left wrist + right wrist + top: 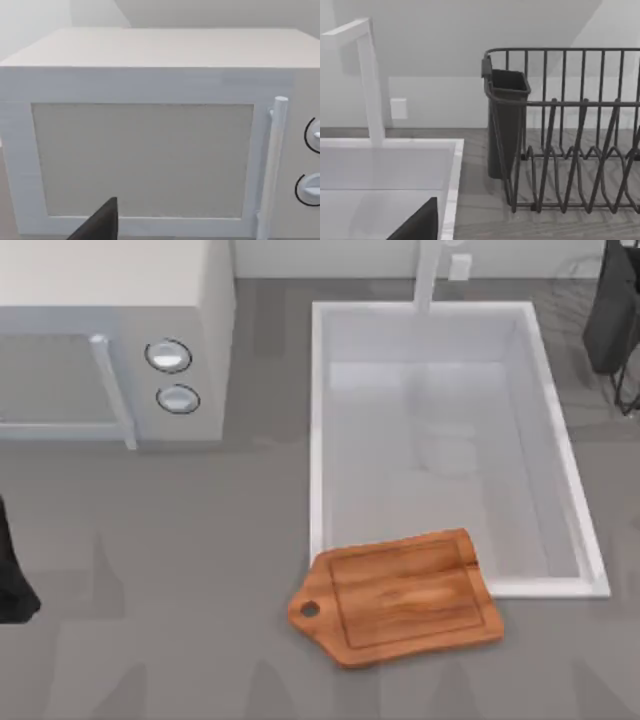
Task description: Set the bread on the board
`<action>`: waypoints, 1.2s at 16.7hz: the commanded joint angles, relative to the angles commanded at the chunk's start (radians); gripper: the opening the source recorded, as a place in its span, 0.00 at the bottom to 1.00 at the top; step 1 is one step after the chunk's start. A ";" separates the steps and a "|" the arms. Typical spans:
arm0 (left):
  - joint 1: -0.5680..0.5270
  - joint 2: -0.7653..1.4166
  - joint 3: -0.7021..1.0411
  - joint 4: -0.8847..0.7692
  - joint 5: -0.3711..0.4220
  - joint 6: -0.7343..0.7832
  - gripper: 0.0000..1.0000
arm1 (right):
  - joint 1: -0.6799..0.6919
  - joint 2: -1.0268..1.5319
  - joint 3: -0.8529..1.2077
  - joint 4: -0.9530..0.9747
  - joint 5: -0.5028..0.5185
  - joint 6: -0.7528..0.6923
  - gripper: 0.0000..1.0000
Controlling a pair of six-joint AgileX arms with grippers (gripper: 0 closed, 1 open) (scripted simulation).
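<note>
Wooden board (405,598) lies bare beside the sink (318,440); fingers' state: cannot tell.

A white microwave (110,340) stands at the grey counter's (150,540) far left corner; sink (560,440) and dish rack (570,150) sit rightward.

Top cam looks down at a slant on counter (150,540): microwave (120,340) left, sink (440,440) mid, board (400,598) below. Left wrist cam faces microwave door (142,160) close up. Right wrist cam looks low over sink rim (451,180) twd faucet (367,80) & dish rack (570,130).
</note>
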 joint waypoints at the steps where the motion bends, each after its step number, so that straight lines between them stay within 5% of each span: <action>1: 0.000 0.000 0.000 0.000 0.000 0.000 1.00 | 0.000 0.000 0.000 0.000 0.000 0.000 1.00; 8: 0.000 0.000 0.000 0.000 0.000 0.000 1.00 | -0.027 0.220 0.202 -0.141 0.005 -0.107 1.00; 20: 0.000 0.000 0.000 0.000 0.000 0.000 1.00 | -0.122 1.392 1.032 -0.781 0.001 -0.558 1.00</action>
